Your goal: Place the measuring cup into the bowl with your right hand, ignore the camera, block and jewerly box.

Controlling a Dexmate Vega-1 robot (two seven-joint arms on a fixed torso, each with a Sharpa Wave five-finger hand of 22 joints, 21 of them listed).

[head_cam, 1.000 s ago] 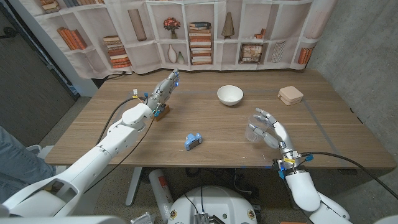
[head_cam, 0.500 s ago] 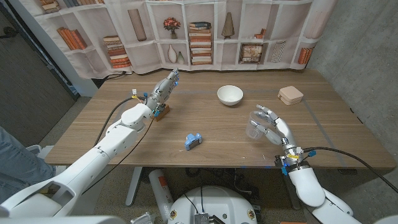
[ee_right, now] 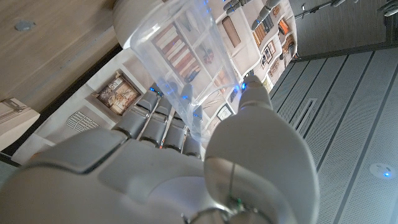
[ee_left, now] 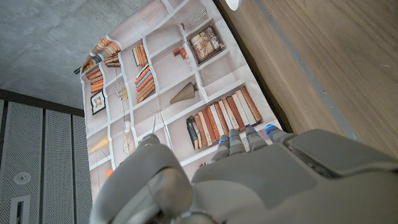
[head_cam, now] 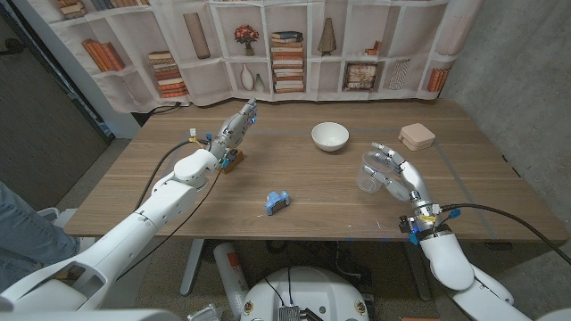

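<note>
Right now the right hand (head_cam: 393,176) holds the clear cup (head_cam: 369,175), fingers wrapped round it, lifted off the table (head_cam: 161,192) near its right front part. In the right wrist view the cup (ee_right: 186,68) sits between fingers (ee_right: 158,121) and thumb, its rim pointing away from the palm; the cup's handle, if any, is hard to make out through the clear plastic. The bowl (head_cam: 330,136) stands at the table's middle back, apart from the cup, with bare wood between them. The jewelry box (head_cam: 417,136) lies to the right of the bowl, near the right edge and just behind the right hand. A tape line (head_cam: 452,174) runs along the wood on the right side, close to the hand.

The left hand (head_cam: 236,125) hangs over the back left of the table, fingers stretched straight and close together, holding nothing. A small wooden block (head_cam: 232,160) sits just under the left wrist, partly hidden by the arm. The blue camera (head_cam: 277,202) lies alone near the front middle, well apart from both hands, open wood all round it.

In the left wrist view the left hand (ee_left: 249,180) shows from the back, with a bit of the bowl (ee_left: 231,3) cut off at the frame edge. A bookshelf backdrop (head_cam: 294,53) closes off the table's far edge.
</note>
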